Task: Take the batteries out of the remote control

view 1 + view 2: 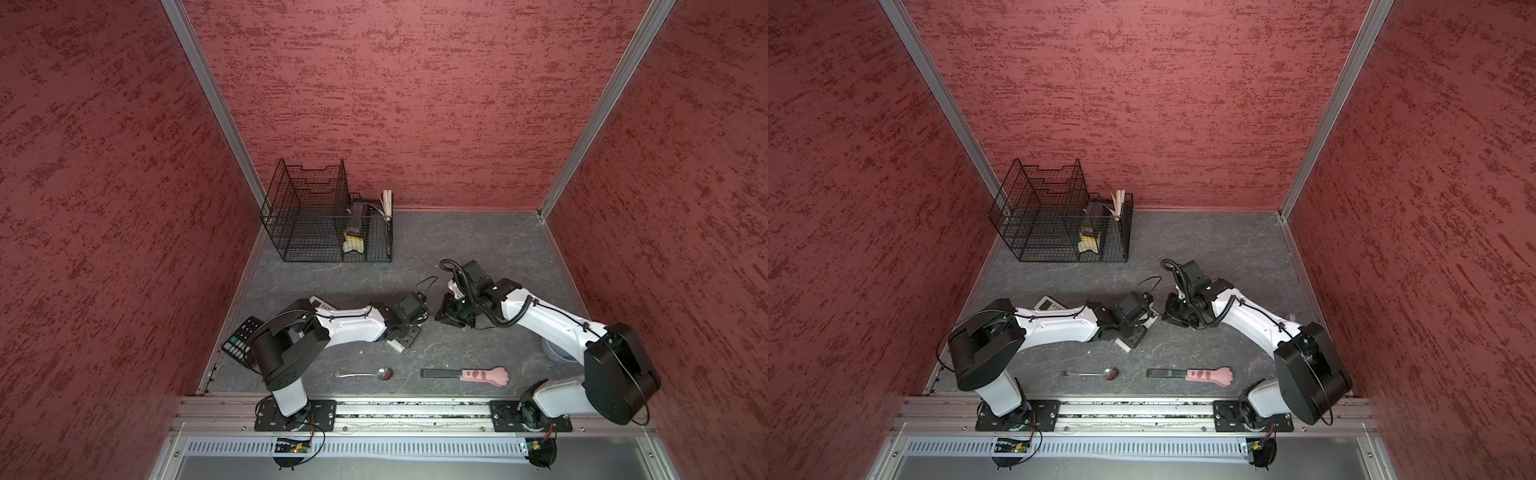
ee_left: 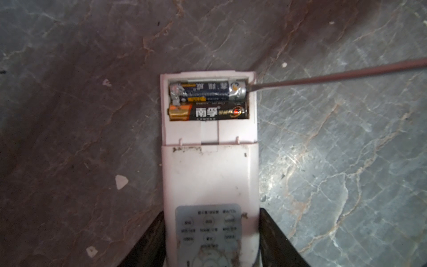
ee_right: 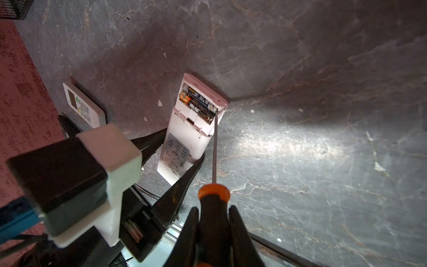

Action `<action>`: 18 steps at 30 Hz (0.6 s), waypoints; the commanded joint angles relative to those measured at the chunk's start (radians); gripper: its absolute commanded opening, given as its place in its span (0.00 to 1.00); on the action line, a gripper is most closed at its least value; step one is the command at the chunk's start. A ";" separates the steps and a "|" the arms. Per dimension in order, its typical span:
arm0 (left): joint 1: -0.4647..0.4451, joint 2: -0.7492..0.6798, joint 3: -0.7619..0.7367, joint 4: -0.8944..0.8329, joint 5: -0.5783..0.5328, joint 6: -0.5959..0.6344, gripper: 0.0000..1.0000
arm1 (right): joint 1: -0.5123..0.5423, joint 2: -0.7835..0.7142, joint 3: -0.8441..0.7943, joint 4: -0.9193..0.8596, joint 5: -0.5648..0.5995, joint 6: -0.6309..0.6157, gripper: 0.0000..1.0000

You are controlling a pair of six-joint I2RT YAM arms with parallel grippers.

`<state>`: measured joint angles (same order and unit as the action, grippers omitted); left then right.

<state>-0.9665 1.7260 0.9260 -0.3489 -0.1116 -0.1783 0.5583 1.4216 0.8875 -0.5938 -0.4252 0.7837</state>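
A white remote control (image 2: pixel 210 175) lies with its battery compartment open, and my left gripper (image 2: pixel 211 219) is shut on its button end. Two batteries sit side by side in the compartment: a dark blue one with a silver end (image 2: pixel 208 91) and a black one with a gold end (image 2: pixel 208 112). My right gripper (image 3: pixel 213 209) is shut on the orange-and-black handle of a screwdriver (image 3: pixel 213 203). Its thin shaft (image 2: pixel 335 75) reaches across, and the tip touches the silver end of the blue battery. In both top views the two grippers (image 1: pixel 415 322) (image 1: pixel 446 316) meet mid-table.
A second white remote (image 3: pixel 83 106) lies behind the left arm, and a black keypad remote (image 1: pixel 243 340) by the left wall. A spoon (image 1: pixel 365 374) and a pink paw-shaped tool (image 1: pixel 469 375) lie near the front edge. A black wire basket (image 1: pixel 328 216) stands at the back left.
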 commanded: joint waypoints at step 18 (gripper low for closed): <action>-0.024 0.082 -0.019 0.030 0.083 0.042 0.55 | 0.012 -0.018 -0.030 0.352 -0.086 0.032 0.00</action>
<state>-0.9676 1.7294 0.9287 -0.3500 -0.1150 -0.1879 0.5526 1.3903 0.8368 -0.5182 -0.4412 0.8242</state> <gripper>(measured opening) 0.575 0.216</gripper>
